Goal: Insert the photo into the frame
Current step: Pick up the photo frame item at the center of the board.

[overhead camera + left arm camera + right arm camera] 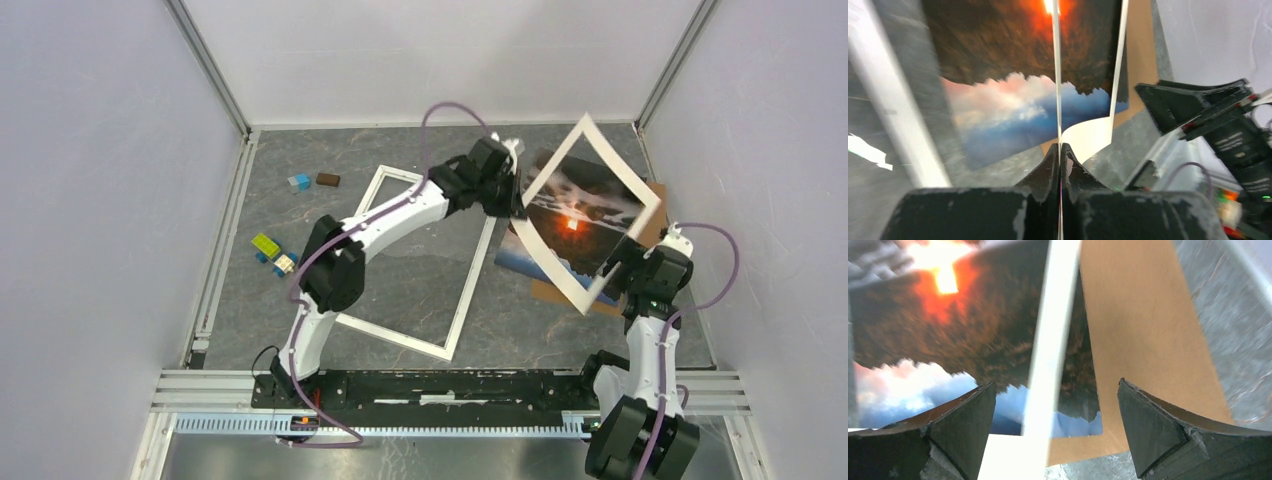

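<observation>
One lifted white mat (620, 158), left claw (1060, 149) pinching its edge, right claw (1056, 384) gaping astride another

You have two white frames: one lying frame (468, 292) and one raised frame (547, 265). There is one photo (973, 340) and one brown backing board (1143, 340). Of the small coloured blocks (265, 244) I count four, maybe five; they are too small to be sure. Two arms: left arm (370, 235), right arm (650, 330).

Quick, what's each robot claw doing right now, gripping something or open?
Left gripper: closed, pinching the edge of the raised white mat.
Right gripper: open, fingers either side of the mat's border, not gripping.
</observation>
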You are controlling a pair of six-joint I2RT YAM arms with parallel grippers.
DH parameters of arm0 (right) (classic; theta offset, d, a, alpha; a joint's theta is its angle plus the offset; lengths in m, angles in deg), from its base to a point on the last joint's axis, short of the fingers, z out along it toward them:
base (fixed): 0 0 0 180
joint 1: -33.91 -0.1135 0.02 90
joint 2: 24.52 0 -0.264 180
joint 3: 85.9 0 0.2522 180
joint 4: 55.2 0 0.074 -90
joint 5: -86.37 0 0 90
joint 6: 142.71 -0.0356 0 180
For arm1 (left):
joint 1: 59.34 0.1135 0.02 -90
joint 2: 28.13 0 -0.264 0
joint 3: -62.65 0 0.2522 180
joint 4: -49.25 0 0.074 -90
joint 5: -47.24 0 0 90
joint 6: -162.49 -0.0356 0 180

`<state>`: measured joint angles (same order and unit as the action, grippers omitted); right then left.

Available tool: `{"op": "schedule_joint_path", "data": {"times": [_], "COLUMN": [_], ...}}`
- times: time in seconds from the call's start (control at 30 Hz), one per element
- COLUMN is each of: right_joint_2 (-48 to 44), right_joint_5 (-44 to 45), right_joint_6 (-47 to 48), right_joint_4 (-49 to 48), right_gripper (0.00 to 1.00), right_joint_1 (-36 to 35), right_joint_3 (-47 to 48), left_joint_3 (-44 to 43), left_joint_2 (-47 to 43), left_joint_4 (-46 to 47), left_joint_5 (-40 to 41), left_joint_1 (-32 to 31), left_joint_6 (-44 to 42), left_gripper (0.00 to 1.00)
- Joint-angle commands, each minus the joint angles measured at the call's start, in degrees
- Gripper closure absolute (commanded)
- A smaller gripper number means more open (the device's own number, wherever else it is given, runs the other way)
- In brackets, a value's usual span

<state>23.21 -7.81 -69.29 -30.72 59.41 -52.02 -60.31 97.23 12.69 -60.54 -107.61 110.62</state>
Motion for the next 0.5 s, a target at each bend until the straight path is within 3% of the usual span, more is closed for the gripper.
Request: {"op": "schedule_joint_path", "data": {"times": [0.0,0.23,0.33,0.47], "right_joint_2": [-4.5,-1.8,-1.7,-1.9], "right_joint_5": [3.1,-0.1,-1.7,-3.2], "right_joint_6": [2.0,1.8,1.6,1.3], "right_joint_4": [1.5,-0.4,-1.0,-1.6], "right_gripper": [0.05,0.07,0.07,0.07], "right_joint_1": [-1.8,-3.7,-3.9,-4.0], "right_joint_3": [6.6,5.7,5.4,4.9], "left_joint_3": [-12.8,-17.7,-14.1,4.5], "left_joint_2": [-15.7,-32.4,-39.9,-49.8], "left_joint_4": [-18.7,-29.7,-29.2,-21.4], "left_joint_5": [19.3,58.5,63.0,65.1], "left_joint_1": [-0.1,1.7,1.1,-3.9], "left_joint_6": [-23.3,-44.9,-51.2,-57.6], "left_gripper": [0.98,0.98,0.98,0.98]}}
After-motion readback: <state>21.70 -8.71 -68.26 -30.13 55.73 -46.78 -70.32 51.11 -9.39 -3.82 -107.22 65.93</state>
